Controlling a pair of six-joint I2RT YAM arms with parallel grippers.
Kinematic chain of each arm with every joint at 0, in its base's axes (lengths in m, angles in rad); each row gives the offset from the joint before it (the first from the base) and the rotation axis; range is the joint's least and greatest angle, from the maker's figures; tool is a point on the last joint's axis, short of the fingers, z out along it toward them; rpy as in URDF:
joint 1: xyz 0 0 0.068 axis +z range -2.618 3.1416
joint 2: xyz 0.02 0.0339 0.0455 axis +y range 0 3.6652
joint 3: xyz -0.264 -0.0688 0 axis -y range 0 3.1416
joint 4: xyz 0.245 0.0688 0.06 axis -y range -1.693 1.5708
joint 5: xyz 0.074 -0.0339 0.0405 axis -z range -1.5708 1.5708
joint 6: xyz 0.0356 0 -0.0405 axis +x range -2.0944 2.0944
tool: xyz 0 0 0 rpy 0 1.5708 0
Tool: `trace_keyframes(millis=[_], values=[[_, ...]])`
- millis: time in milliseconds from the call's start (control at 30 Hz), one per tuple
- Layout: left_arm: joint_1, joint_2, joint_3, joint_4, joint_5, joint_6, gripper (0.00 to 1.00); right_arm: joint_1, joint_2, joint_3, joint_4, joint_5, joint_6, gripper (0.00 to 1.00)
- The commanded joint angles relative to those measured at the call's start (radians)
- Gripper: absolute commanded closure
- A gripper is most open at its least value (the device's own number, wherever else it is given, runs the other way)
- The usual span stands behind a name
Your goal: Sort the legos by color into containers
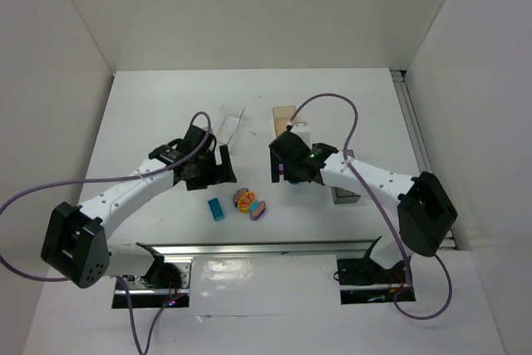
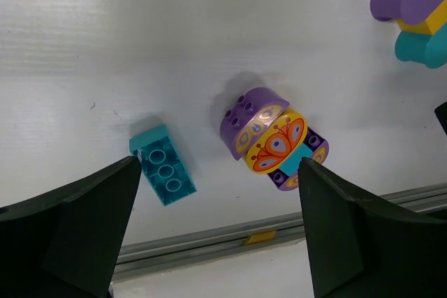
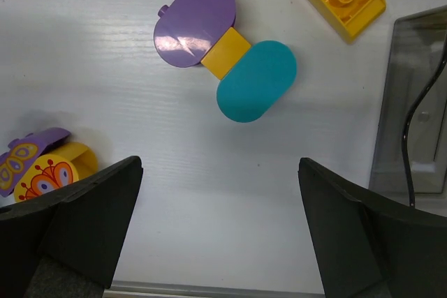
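Sorting looked barely begun. The left gripper (image 2: 216, 242) gaped wide and empty, a teal brick (image 2: 162, 165) and butterfly cluster (image 2: 272, 137) loose just ahead. The right gripper (image 3: 220, 235) likewise, a purple-yellow-teal piece (image 3: 223, 50) ahead, the dark grey box (image 3: 412, 102) to its right, contents unclear.

White table (image 1: 150, 114), silver metal rail (image 1: 274, 248) along near edge, white walls (image 1: 249, 6)

Overhead camera looks down on the white table (image 1: 150, 114) from its near edge. Both close wrist cameras face downward, sharing the purple-and-yellow butterfly-printed brick cluster (image 2: 269, 141).
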Motion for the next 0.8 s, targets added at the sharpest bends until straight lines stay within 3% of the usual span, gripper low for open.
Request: trace_keyframes(millis=[0,300,633,767], values=[[-0.012,-0.008,-0.009,-0.015,-0.035,-0.045,0.0,-0.005,0.001,-0.001,0.035,0.0,0.006,0.0],[-0.03,-0.075,-0.093,-0.003,-0.054,-0.056,0.0,0.004,-0.047,-0.03,0.066,0.0,0.017,0.0],[-0.174,-0.045,-0.176,-0.044,-0.196,-0.353,0.01,0.004,-0.14,-0.08,0.104,0.026,0.017,0.0],[-0.183,-0.022,-0.211,-0.041,-0.229,-0.395,0.09,0.004,-0.14,-0.071,0.086,0.035,0.017,0.0]])
